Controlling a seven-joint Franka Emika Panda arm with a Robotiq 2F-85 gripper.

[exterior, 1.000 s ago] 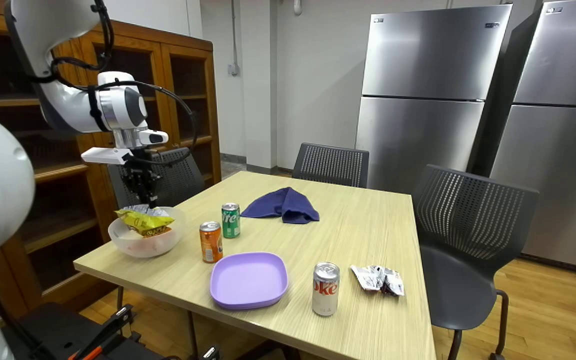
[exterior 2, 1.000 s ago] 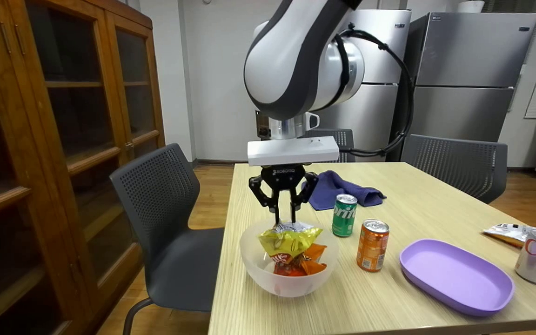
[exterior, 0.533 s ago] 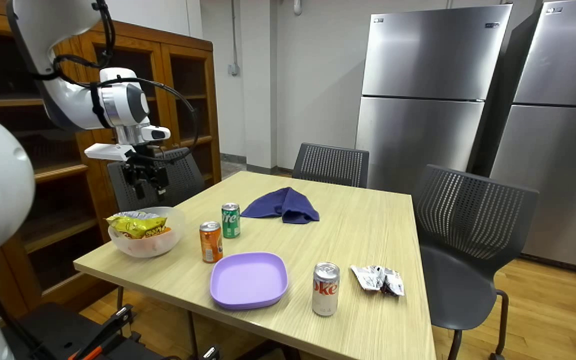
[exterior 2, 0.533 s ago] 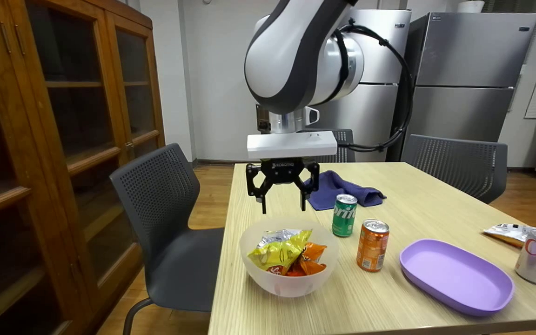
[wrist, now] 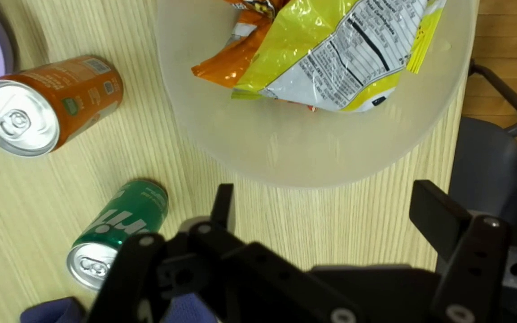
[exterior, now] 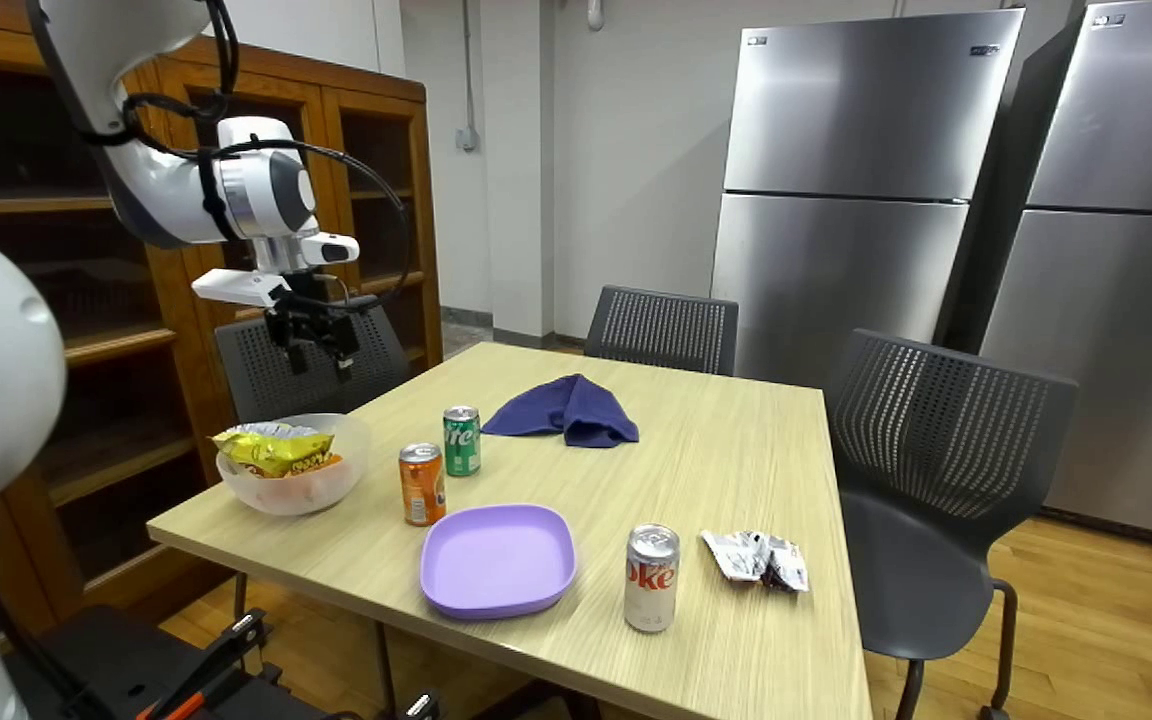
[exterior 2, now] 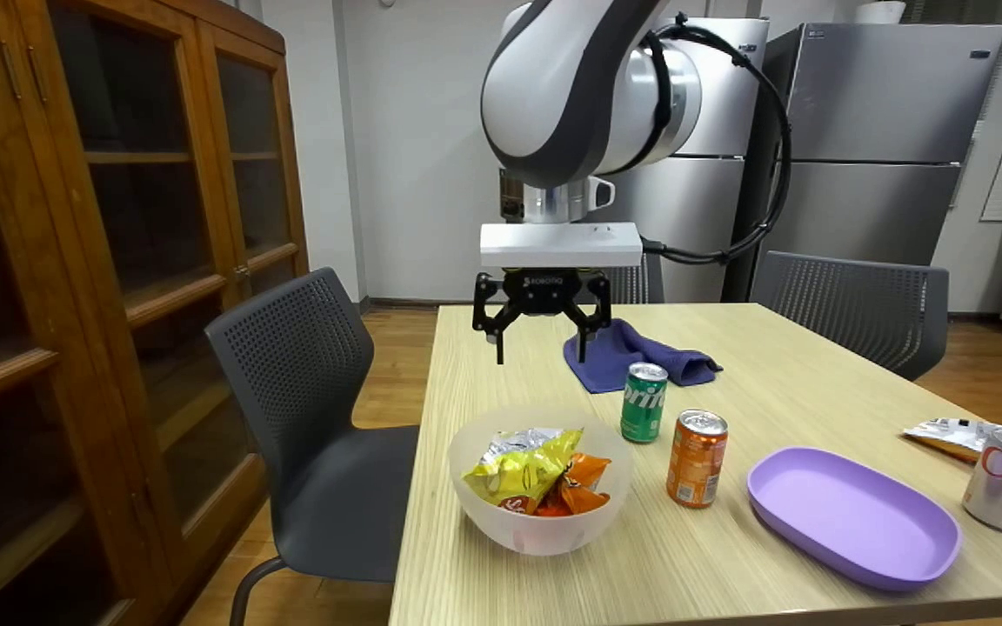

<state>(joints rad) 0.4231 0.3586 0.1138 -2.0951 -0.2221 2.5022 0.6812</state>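
The gripper [exterior 2: 541,358] hangs with its fingers [wrist: 438,213] wide apart, well above the surface [exterior 2: 466,382], open air between it and the bowl [exterior 2: 540,535]. The bowl stands near the surface's edge, the yellow bag [exterior 2: 520,474] inside; a strip of surface separates it from the green can [exterior 2: 644,404]. Only the wrist view shows small print on the bag; both exterior views add a silver can [exterior: 651,600].

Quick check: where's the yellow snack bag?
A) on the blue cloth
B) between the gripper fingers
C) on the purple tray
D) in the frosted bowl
D: the yellow snack bag lies inside the frosted bowl, and the gripper stands open, holding nothing.
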